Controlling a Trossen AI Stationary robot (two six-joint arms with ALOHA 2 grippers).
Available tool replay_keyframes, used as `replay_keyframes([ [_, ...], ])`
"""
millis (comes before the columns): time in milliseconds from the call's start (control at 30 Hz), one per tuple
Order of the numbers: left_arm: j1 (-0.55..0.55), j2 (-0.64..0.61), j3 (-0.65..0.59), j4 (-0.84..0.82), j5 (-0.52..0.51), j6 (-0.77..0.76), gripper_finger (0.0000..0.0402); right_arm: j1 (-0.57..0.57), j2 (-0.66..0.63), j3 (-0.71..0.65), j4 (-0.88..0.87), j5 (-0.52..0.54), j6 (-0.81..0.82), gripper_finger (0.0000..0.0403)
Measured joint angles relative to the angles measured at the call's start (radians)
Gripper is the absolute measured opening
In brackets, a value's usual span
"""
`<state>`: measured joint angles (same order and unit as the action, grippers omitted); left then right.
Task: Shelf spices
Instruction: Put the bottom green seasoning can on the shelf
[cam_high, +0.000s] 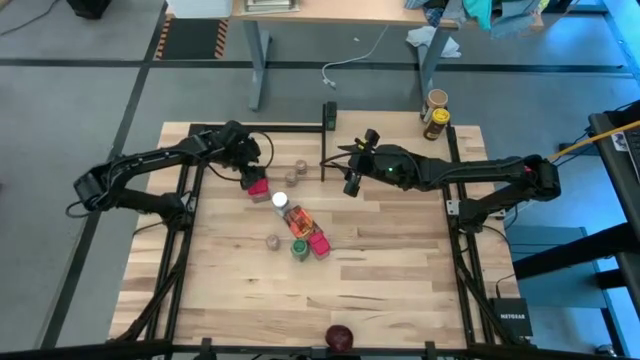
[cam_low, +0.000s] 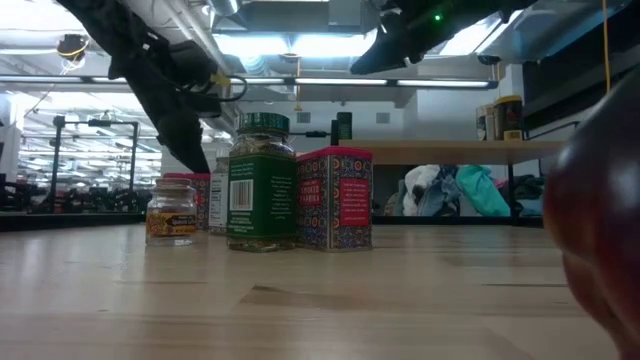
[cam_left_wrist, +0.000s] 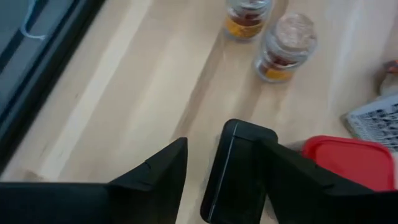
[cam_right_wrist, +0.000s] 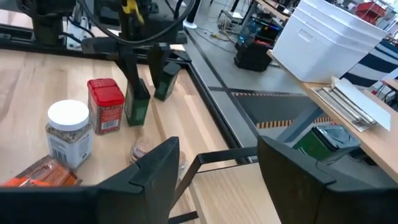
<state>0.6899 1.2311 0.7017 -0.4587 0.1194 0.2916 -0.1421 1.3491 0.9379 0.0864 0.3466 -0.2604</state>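
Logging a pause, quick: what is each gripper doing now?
Left gripper: open, empty, beside the red tin.
Right gripper: open, empty.

Two jars (cam_high: 297, 171) stand behind the bottle (cam_high: 281, 201), beside a box (cam_high: 259, 187).

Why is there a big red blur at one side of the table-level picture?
In the low view a dark red round thing sits too near the lens to focus; the green-lidded jar farther off is sharp. The high view shows it at the table's near edge.
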Motion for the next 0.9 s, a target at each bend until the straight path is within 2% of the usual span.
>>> replay_keyframes([
  [267,-0.002,-0.054,-0.005,-0.006,0.013,-0.046,0.0172,0.000,0.001,0.000,-0.003,0.000,-0.003,0.0220],
  [600,-0.002,-0.059,-0.005,-0.025,0.000,-0.106,0.0202,0.000,0.001,0.000,-0.003,0.000,-0.002,0.0220],
  [900,-0.031,-0.036,-0.024,-0.076,0.001,-0.027,0.0203,0.000,0.001,0.000,-0.001,0.000,0.000,0.0221],
])
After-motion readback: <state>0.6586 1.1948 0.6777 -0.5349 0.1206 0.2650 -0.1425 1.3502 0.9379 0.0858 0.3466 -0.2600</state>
